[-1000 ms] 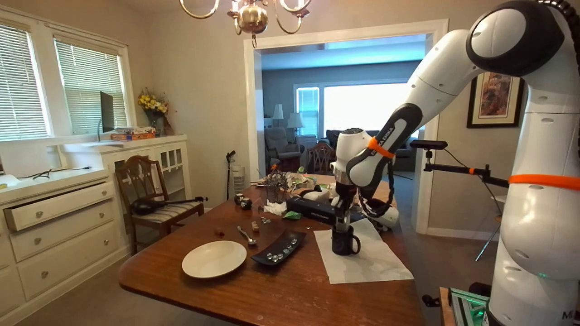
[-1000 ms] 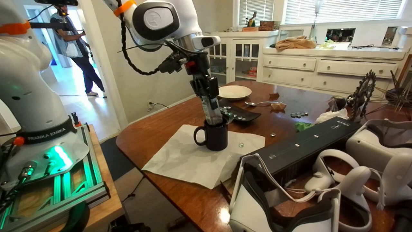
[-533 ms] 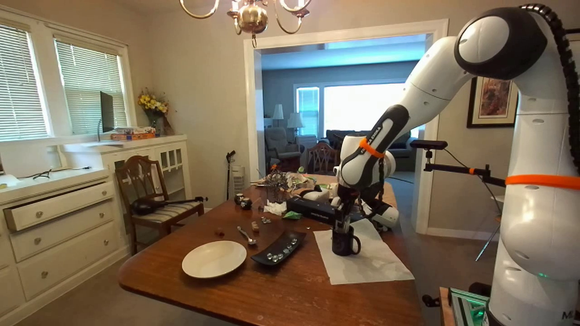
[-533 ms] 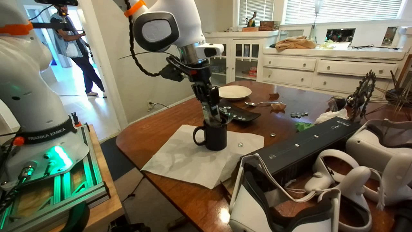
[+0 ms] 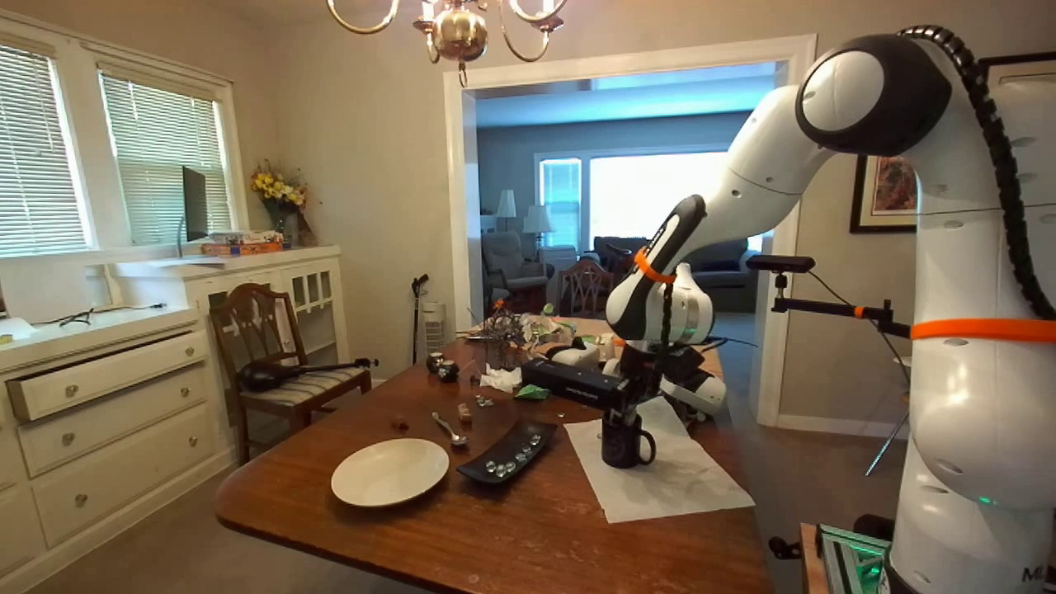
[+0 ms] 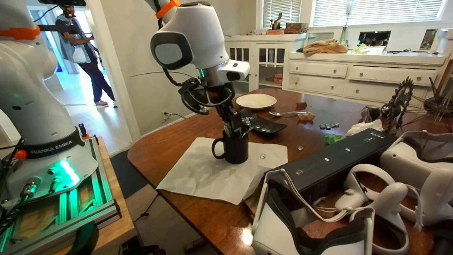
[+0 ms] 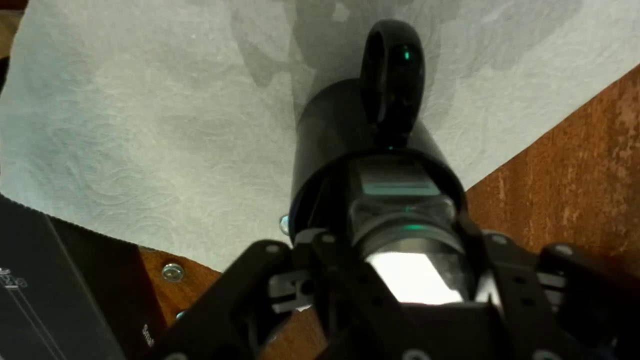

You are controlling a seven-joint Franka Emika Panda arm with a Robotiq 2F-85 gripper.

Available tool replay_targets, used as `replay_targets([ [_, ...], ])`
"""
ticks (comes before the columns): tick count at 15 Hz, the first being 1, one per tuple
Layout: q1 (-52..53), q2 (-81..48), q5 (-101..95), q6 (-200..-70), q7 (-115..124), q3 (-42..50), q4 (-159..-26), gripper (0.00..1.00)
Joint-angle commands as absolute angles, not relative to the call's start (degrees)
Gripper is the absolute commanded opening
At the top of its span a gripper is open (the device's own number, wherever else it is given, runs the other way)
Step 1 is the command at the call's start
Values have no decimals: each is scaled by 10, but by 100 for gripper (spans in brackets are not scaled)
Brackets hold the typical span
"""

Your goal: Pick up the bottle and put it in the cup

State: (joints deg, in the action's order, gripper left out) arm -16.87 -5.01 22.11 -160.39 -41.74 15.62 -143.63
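Note:
The black cup [image 6: 238, 151] stands upright on a white paper sheet [image 6: 201, 177], its handle to one side. It also shows in an exterior view [image 5: 619, 445] and in the wrist view [image 7: 327, 127]. The clear bottle [image 7: 402, 212] stands neck up and tilted, its lower part inside the cup mouth. My gripper [image 6: 232, 126] is right at the cup's rim, with its fingers on both sides of the bottle, shut on it. In both exterior views the fingers and cup hide most of the bottle. The bottle's bottom is hidden, so I cannot tell if it touches the cup floor.
A black tray [image 5: 487, 474] with glass beads, a white plate [image 5: 390, 472] and a spoon [image 5: 448, 429] lie beside the sheet. A long black box [image 6: 339, 159] and white headsets [image 6: 311, 226] are on the cup's other side. A glass bead [image 6: 263, 156] lies by the cup.
My gripper has moved down to the cup's rim and the bottle has sunk deeper into the cup. The wrist has tilted and turned. The cup and sheet have shifted slightly.

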Motion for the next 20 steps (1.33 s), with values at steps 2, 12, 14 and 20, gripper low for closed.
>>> replay_targets([
  [2,-189,-82,316,-1588,-498,144,-1410,23],
  [12,-175,-7,112,-1593,-368,172,-1443,73],
  [14,-174,11,48,-1586,-321,172,-1441,43],
  [20,-160,50,-8,-1573,-267,157,-1428,0],
])
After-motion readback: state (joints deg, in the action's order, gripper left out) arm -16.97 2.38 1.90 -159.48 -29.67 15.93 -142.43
